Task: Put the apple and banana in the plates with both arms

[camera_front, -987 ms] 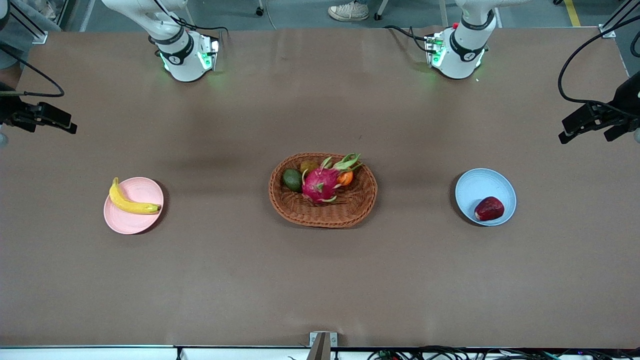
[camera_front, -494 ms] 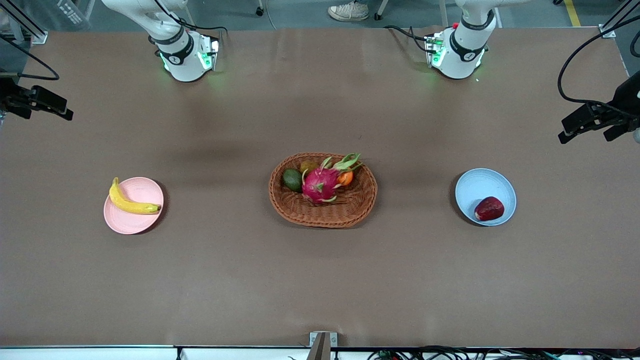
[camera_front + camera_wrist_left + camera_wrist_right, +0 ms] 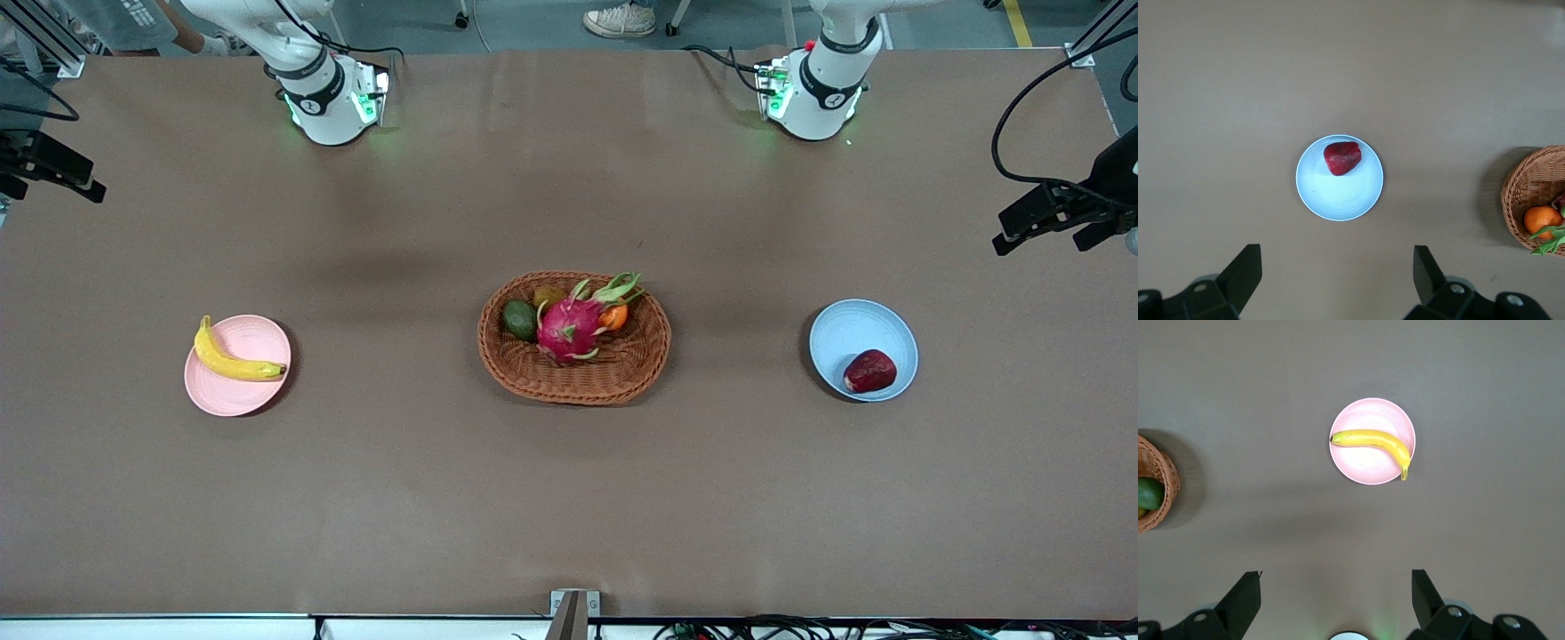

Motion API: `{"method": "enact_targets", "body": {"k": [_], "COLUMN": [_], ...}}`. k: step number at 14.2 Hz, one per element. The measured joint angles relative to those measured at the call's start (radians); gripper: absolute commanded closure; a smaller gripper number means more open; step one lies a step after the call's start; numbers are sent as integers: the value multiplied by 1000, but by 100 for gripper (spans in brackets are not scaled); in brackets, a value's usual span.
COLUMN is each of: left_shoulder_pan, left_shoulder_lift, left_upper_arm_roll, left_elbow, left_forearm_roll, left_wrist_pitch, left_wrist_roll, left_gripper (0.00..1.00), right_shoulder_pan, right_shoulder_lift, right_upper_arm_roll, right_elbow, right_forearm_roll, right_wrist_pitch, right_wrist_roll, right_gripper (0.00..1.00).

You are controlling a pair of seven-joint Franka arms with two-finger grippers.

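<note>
Looks done, judging by how things lie; finds the apple [image 3: 869, 371] in the blue plate [image 3: 843, 331], close to the rim nearer the front camera; finds the banana [image 3: 233, 359] laid across the pink plate [image 3: 233, 393], both tips reaching to the rim, the end farther from the camera perhaps just over it.

Shows the left gripper [image 3: 1336, 261] high over the table at the left arm's end, jaws spread wide and holding nothing; shows the right gripper [image 3: 1336, 579] high over the right arm's end, likewise wide apart and empty; touches no fruit or plate with either.

Leaves little to go wrong, yet some; could tip or slide the pink plate if a low sweep clips the banana's tip at the rim; could send the apple rolling out over the shallow edge if the blue plate gets nudged, being lumpy, round and seated off-centre; could mistake the basket [image 3: 622, 378] between the plates for unfinished work and reach for the dragon fruit [image 3: 567, 329], the orange [image 3: 613, 316] or the avocado [image 3: 520, 320], none of them part of the task.

Calls, at a guess, for staying high and clear of both plates; descending again risks only disturbance.
</note>
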Motion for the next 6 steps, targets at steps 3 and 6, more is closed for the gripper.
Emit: {"method": "enact_targets", "body": {"k": [3,6], "left_shoulder_pan": [0,0], "left_shoulder_lift": [0,0], "left_upper_arm_roll": [0,0], "left_elbow": [0,0], "left_forearm_roll": [0,0], "left_wrist_pitch": [0,0], "left_wrist_roll": [0,0], "left_gripper": [0,0], "right_shoulder_pan": [1,1], "right_shoulder_lift": [1,6], "right_upper_arm_roll": [5,8], "right_elbow": [16,19], "right_forearm_roll": [0,0], "right_wrist_pitch": [0,0], "right_wrist_roll": [0,0], "right_gripper": [0,0]}}
